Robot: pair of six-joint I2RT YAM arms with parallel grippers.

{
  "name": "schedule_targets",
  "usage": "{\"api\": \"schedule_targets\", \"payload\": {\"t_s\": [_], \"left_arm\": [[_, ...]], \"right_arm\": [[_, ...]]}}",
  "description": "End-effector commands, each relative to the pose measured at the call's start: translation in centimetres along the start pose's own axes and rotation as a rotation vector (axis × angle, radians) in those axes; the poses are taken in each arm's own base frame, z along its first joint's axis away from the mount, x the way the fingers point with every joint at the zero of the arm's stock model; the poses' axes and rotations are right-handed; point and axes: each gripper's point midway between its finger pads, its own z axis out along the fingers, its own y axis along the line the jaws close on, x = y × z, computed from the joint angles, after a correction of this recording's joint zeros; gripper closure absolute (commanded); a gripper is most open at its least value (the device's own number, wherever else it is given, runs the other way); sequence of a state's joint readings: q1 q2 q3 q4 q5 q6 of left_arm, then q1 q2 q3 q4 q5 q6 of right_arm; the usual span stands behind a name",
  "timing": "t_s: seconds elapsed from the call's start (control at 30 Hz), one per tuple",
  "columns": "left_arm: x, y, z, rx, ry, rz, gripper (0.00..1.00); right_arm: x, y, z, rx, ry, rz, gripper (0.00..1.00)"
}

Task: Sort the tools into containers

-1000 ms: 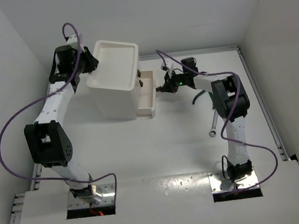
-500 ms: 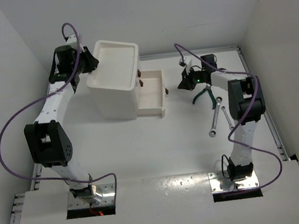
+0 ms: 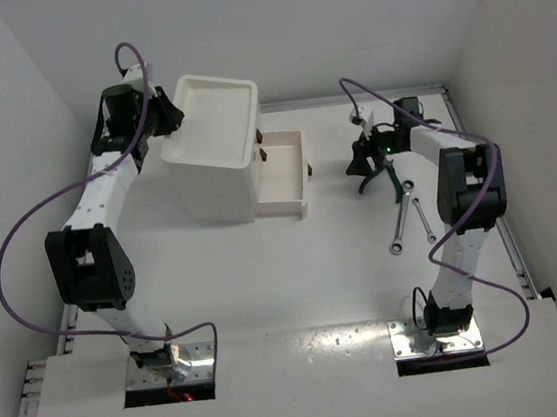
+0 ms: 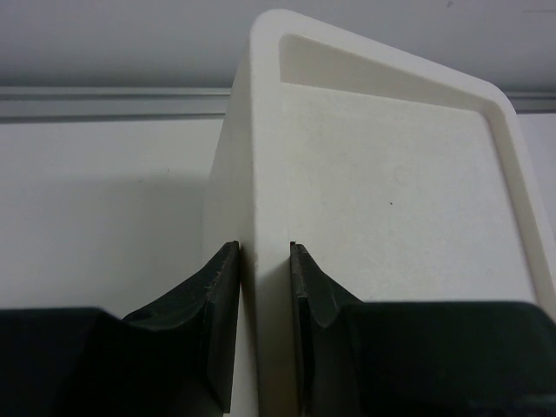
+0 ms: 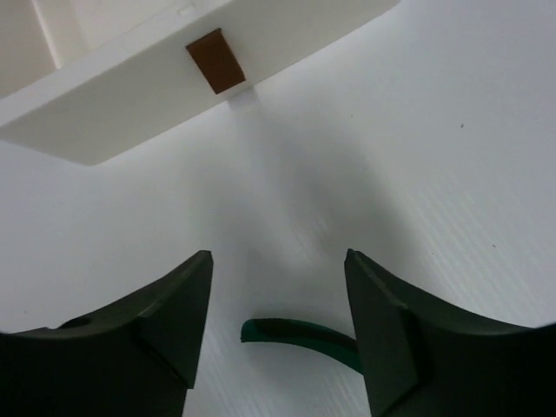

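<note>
Two silver wrenches (image 3: 401, 218) lie on the tabletop (image 3: 267, 280) at centre right of the top view. Just above, the right gripper (image 3: 361, 166), jaws apart, stands over the green-handled pliers (image 5: 295, 334). At upper left, the left gripper (image 3: 166, 121) is clamped on the cabinet (image 3: 216, 175) rim.

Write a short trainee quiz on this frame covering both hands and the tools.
1. True or false: the right hand is shut on the green-handled pliers.
2. What is the left hand clamped on? A) the cabinet's tray rim B) a drawer handle C) a screwdriver
3. Fill in: ___ silver wrenches lie on the table near the right arm.

Key: 1. False; the hand is open, with a pliers handle showing between its fingers. 2. A. 3. Two.
</note>
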State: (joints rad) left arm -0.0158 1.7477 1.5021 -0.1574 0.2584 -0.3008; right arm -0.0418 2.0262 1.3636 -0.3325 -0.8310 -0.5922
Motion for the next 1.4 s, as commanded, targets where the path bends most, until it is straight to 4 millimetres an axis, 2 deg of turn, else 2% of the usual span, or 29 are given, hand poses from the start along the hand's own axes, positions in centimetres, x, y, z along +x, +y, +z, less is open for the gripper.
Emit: {"api": "schedule_targets", "payload": {"t_s": [0.0, 0.03, 0.07, 0.1, 0.13, 0.17, 0.2, 0.23, 0.27, 0.3, 0.33, 0.37, 0.4, 0.43, 0.47, 0.5, 0.53, 0.57, 0.63, 0.67, 0.7, 0.83, 0.9, 0.97, 1.03, 1.13, 1.2, 1.37], "left_arm": [[19.5, 4.0, -0.8, -0.124, 0.593, -0.189, 1.00], [19.5, 4.1, -0.8, -0.121, 0.594, -0.180, 1.00], [19.5, 4.1, -0.8, -0.121, 0.594, -0.180, 1.00], [19.5, 4.2, -0.8, -0.130, 0.593, -0.177, 1.00], [19.1, 4.1, -0.9, -0.128, 0.582, -0.174, 1.00], [19.1, 4.1, -0.9, -0.128, 0.582, -0.174, 1.00], [19.2, 4.0, -1.2, -0.128, 0.582, -0.174, 1.00], [19.1, 4.2, -1.2, -0.136, 0.581, -0.171, 1.00], [19.1, 4.2, -1.2, -0.136, 0.581, -0.171, 1.00], [19.1, 4.1, -1.5, -0.136, 0.580, -0.171, 1.00], [19.1, 4.1, -1.6, -0.134, 0.573, -0.169, 1.00], [19.1, 4.1, -1.6, -0.134, 0.572, -0.169, 1.00], [19.1, 4.0, -1.9, -0.134, 0.572, -0.169, 1.00], [19.1, 4.0, -1.9, -0.134, 0.572, -0.169, 1.00], [19.1, 4.0, -1.9, -0.134, 0.572, -0.169, 1.00], [19.0, 4.0, -1.7, -0.133, 0.564, -0.167, 1.00], [18.9, 4.0, -1.7, -0.133, 0.564, -0.167, 1.00], [18.9, 4.0, -1.7, -0.133, 0.564, -0.167, 1.00], [19.0, 3.8, -1.7, -0.122, 0.565, -0.170, 1.00], [19.0, 3.8, -1.7, -0.122, 0.565, -0.170, 1.00], [19.0, 3.8, -1.7, -0.122, 0.565, -0.170, 1.00], [19.0, 3.8, -1.7, -0.125, 0.565, -0.179, 1.00], [18.9, 3.9, -1.7, -0.134, 0.563, -0.176, 1.00], [18.9, 4.0, -1.7, -0.131, 0.564, -0.167, 1.00], [18.9, 4.0, -1.7, -0.131, 0.564, -0.167, 1.00], [18.9, 4.1, -1.7, -0.140, 0.563, -0.164, 1.00], [18.6, 4.0, -1.9, -0.138, 0.554, -0.162, 1.00], [19.4, 4.3, -2.1, -0.151, 0.572, -0.164, 1.00]], "right_arm": [[-4.9, -0.5, -0.5, -0.038, -0.069, -0.112, 0.35], [-4.3, -0.3, -0.6, -0.054, -0.031, -0.065, 0.33], [-4.9, -1.0, -0.5, -0.046, -0.024, -0.014, 0.34], [-5.1, -1.6, -1.2, -0.025, -0.021, 0.024, 0.39], [-4.9, -1.9, -1.9, -0.014, -0.020, 0.092, 0.47], [-4.6, -2.2, -2.3, 0.033, 0.000, 0.132, 0.50], [-4.8, -3.0, -3.2, 0.101, 0.003, 0.172, 0.50], [-5.9, -4.0, -4.8, 0.218, 0.007, 0.235, 0.51], [-6.8, -4.6, -5.8, 0.279, 0.007, 0.253, 0.51], [-6.8, -4.7, -6.6, 0.319, 0.031, 0.283, 0.52], [-5.8, -4.4, -7.6, 0.362, 0.094, 0.331, 0.52], [-6.0, -4.1, -9.0, 0.377, 0.108, 0.321, 0.52], [-6.3, -3.5, -9.4, 0.374, 0.111, 0.335, 0.52], [-5.0, -4.6, -10.8, 0.480, 0.139, 0.379, 0.57], [-3.9, -4.4, -11.1, 0.544, 0.148, 0.473, 0.71], [-3.8, -4.5, -12.7, 0.598, 0.150, 0.472, 0.71], [-2.8, -3.9, -12.9, 0.579, 0.175, 0.460, 0.71], [-2.1, -4.1, -13.7, 0.561, 0.194, 0.414, 0.68], [-1.1, -3.4, -13.7, 0.516, 0.230, 0.421, 0.45], [0.1, -2.7, -13.8, 0.494, 0.272, 0.468, 0.41], [1.3, -2.3, -12.8, 0.445, 0.300, 0.507, 0.41], [4.2, -2.2, -12.3, 0.407, 0.368, 0.592, 0.48], [5.4, -3.0, -11.8, 0.414, 0.380, 0.605, 0.48], [6.2, -3.8, -11.4, 0.429, 0.389, 0.602, 0.48], [7.2, -3.2, -10.3, 0.408, 0.434, 0.590, 0.50], [8.2, -3.3, -9.7, 0.391, 0.456, 0.610, 0.52], [8.4, -3.9, -9.8, 0.413, 0.465, 0.602, 0.52], [9.8, -4.8, -9.3, 0.431, 0.502, 0.599, 0.52]]}}
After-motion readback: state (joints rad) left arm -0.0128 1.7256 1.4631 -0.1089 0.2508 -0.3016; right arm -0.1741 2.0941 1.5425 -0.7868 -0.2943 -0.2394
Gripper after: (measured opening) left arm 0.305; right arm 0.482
